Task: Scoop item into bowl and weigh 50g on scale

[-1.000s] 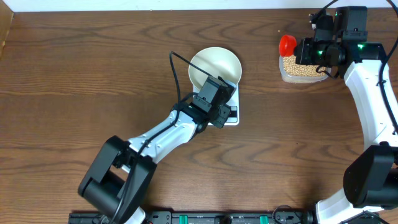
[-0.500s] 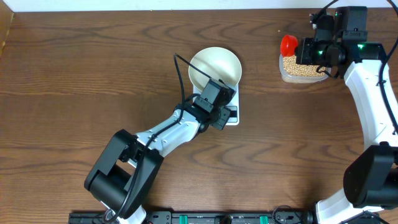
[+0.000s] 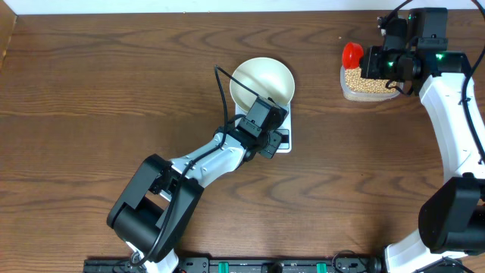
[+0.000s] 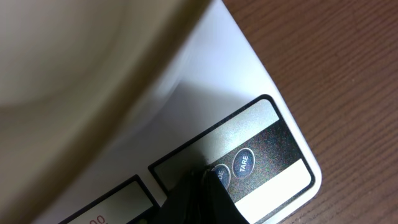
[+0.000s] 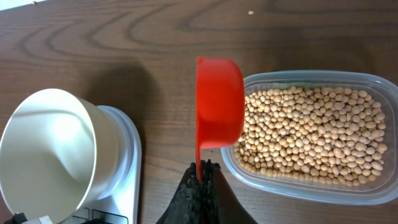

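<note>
The cream-white bowl [image 3: 262, 82] sits empty on the white scale [image 3: 282, 141], also seen in the right wrist view [image 5: 46, 146]. My left gripper [image 3: 274, 133] is shut, its tip [image 4: 205, 177] resting on the scale's [image 4: 249, 93] button panel beside the two round buttons. My right gripper [image 3: 377, 62] is shut on the handle of a red scoop [image 5: 219, 102], held tilted over the left rim of a clear tub [image 5: 373, 84] full of tan beans [image 5: 311, 134]. The scoop [image 3: 351, 53] shows no beans.
A single stray bean [image 5: 250, 12] lies on the brown wooden table [image 3: 98, 114] behind the tub. The scale's panel [image 4: 93, 214] shows red digits, partly cut off.
The left arm has edged slightly down, settling its tip on the scale's front panel. The right arm and scoop have barely moved.
</note>
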